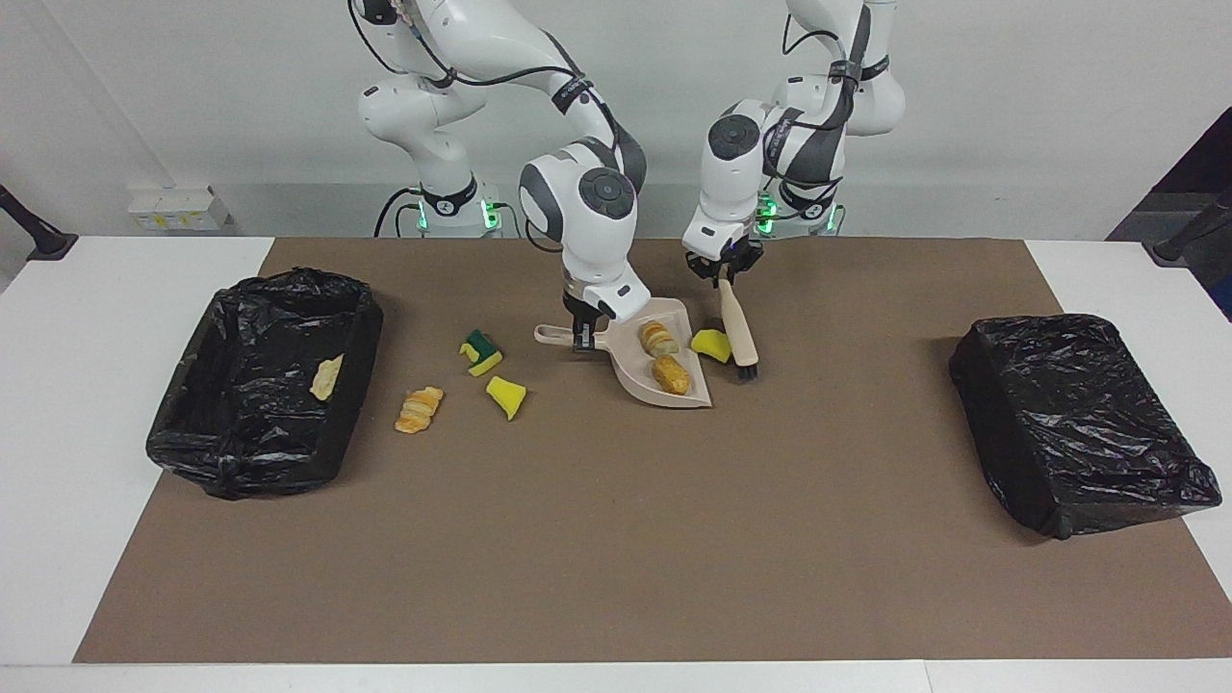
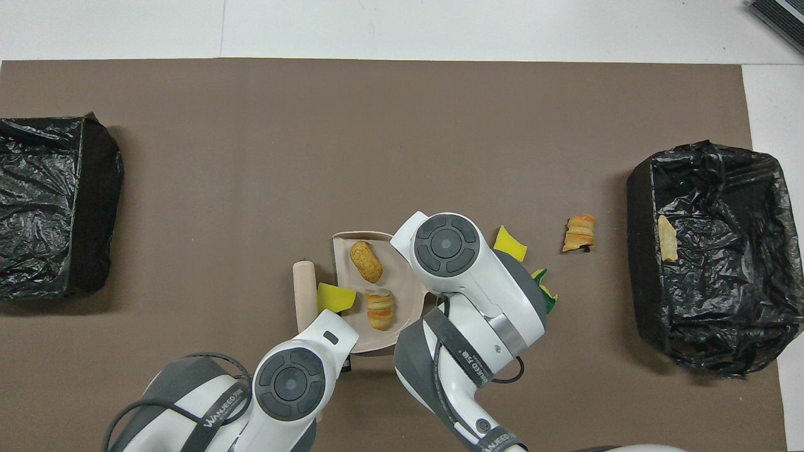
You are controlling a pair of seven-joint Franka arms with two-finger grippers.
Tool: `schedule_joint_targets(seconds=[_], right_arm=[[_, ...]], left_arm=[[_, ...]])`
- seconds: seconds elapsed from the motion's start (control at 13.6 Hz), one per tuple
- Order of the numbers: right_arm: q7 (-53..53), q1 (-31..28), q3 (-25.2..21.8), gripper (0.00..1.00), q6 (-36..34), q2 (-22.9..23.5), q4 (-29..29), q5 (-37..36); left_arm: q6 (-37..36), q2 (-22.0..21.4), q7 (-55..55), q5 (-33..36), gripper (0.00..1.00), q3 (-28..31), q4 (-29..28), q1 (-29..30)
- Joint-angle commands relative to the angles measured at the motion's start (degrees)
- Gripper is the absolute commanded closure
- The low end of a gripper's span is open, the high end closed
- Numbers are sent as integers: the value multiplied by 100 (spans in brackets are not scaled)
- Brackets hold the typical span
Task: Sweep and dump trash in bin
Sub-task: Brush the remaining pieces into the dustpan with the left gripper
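Right arm: bent down from its base, the right gripper (image 1: 580, 344) is clamped on the handle of the beige dustpan (image 1: 630, 371), whose pan rests on the brown mat (image 1: 616, 539).
Left arm: folded low over the mat, the left gripper (image 1: 723, 276) is closed on the top of the brush (image 1: 738, 325), which slants down so that the black bristles meet the mat.
Trash in pan: two bread pieces (image 1: 664, 358) are lying beside the right gripper.
Trash at pan mouth: a yellow sponge chunk (image 1: 711, 345) is pressed between the brush and the pan's open edge, below the left gripper.
Trash loose: a green-topped sponge (image 1: 480, 352), a yellow wedge (image 1: 506, 396) and a striped bread piece (image 1: 418, 409) are spread from the right gripper toward the open black bin (image 1: 192, 438).
Open room: wide bare mat is left around both grippers; a second bagged bin (image 1: 1078, 423) is well apart.
Overhead view: both grippers are hidden under the wrists; the sponge chunk (image 2: 334, 296) is seen overlapping the pan's rim.
Facing view: the grips and bristle contact are shown.
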Motion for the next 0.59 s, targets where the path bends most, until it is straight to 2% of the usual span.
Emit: schedule_joint_targets(seconds=[0.0, 0.15, 0.29, 0.51], right_arm=[[196, -57, 52, 100, 147, -154, -180, -17], [223, -49, 52, 100, 147, -154, -180, -17], [231, -57, 52, 100, 138, -154, -180, -17], [231, -66, 52, 100, 130, -146, -171, -8]], left_arm=[[91, 0, -141, -64, 100, -68, 143, -49], [485, 193, -80, -117, 100, -103, 144, -49], [522, 238, 34, -599, 100, -120, 240, -145], [522, 404, 35, -679, 100, -190, 494, -268]])
